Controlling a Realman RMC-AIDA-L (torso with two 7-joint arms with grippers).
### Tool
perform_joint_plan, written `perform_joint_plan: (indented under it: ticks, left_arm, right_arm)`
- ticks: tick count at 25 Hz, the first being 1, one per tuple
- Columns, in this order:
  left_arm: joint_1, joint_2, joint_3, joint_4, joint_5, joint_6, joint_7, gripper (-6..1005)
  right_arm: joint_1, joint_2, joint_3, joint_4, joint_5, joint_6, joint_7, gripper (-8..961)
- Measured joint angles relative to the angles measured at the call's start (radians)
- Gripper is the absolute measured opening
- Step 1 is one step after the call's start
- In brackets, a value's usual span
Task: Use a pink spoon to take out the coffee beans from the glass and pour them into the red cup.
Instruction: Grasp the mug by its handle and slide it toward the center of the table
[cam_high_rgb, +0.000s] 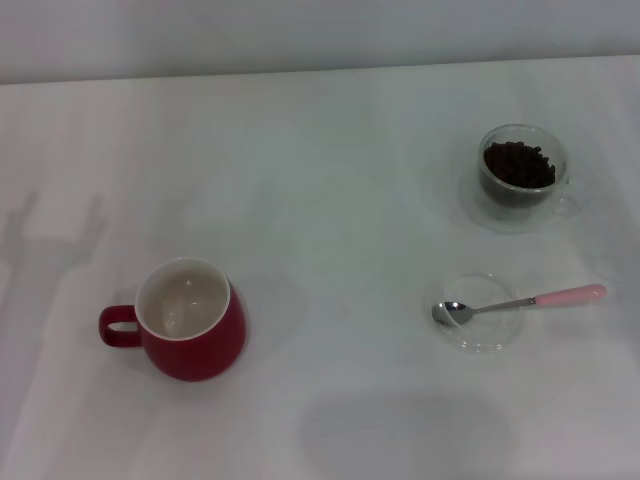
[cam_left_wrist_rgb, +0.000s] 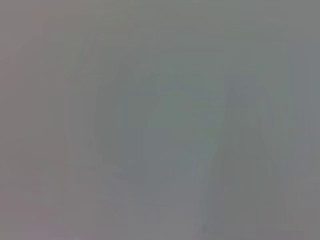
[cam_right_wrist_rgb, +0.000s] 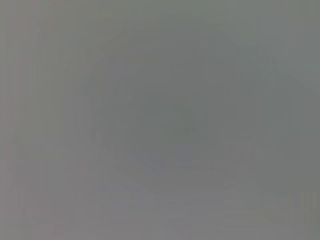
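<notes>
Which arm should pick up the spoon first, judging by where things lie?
Probably the right. The spoon rests on a clear saucer on the robot's right side, with the glass of coffee beans just beyond it. The red cup stands on the left. Neither claw is in view.

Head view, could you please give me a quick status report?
Neither gripper in view. Pink spoon rests bowl-down in saucer; coffee beans in glass. Red cup empty. No obstruction.
</notes>
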Motion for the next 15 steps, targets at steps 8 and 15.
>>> perform_joint_plan:
  ticks: [8, 15]
  left_arm:
    - [-0.013, -0.001, 0.0, 0.014, -0.002, -0.007, 0.0, 847]
    - [-0.014, -0.002, 0.0, 0.006, -0.002, -0.009, 0.0, 846]
  right_arm:
    - [0.012, 0.001, 0.004, 0.003, 0.003, -0.001, -0.003, 701]
    - [0.006, 0.001, 0.007, -0.004, 0.007, -0.01, -0.007, 699]
